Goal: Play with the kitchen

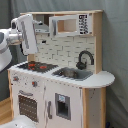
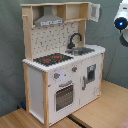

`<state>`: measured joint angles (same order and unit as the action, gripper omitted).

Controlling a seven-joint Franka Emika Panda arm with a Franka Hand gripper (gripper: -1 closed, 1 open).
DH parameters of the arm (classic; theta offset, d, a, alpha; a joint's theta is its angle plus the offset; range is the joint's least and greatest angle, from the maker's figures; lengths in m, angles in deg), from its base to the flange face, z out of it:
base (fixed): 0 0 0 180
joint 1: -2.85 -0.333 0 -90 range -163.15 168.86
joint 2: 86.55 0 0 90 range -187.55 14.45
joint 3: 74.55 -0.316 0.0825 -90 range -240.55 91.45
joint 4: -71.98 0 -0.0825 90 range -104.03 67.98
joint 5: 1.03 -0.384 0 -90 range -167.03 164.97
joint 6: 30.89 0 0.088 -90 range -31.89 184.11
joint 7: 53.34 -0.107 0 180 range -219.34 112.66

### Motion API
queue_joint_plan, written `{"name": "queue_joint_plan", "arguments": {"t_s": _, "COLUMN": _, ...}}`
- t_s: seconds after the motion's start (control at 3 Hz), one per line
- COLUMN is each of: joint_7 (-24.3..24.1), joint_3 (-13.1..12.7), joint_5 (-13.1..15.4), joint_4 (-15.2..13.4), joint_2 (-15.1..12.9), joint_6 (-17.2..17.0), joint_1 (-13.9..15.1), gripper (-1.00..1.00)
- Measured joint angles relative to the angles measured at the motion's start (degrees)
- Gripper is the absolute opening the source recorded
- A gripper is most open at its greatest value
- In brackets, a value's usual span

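The kitchen (image 2: 60, 75) has matt white painted panels and pale bare wood edges. Its sink (image 1: 72, 73) looks like dull steel, the faucet (image 1: 85, 58) glossy black, the hood (image 2: 49, 21) smooth grey. The floor (image 2: 100, 107) is light wood.

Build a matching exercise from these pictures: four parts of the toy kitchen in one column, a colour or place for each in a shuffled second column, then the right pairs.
Parts:
1. curved black faucet
2. flat hob with ringed burners
3. sloped grey hood
4. glazed oven door

Descriptions:
A. below the hob, on the front face
B. under the top shelf, above the tiled backsplash
C. marked with red rings
D. standing behind the steel sink

Pairs: 1-D, 2-C, 3-B, 4-A
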<state>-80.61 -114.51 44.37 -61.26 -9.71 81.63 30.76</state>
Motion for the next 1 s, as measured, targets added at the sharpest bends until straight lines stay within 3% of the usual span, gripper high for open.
{"name": "queue_joint_plan", "arguments": {"t_s": 0.33, "joint_7": -4.3, "joint_3": 0.0, "joint_5": -0.7, "joint_4": -2.3, "joint_2": -1.0, "joint_6": 3.5, "joint_1": 0.4, "gripper": 1.0}}
{"name": "queue_joint_plan", "arguments": {"t_s": 1.0, "joint_7": -6.8, "joint_3": 2.3, "joint_5": -0.7, "joint_4": -2.1, "joint_2": -4.8, "joint_6": 12.0, "joint_1": 3.1, "gripper": 1.0}}
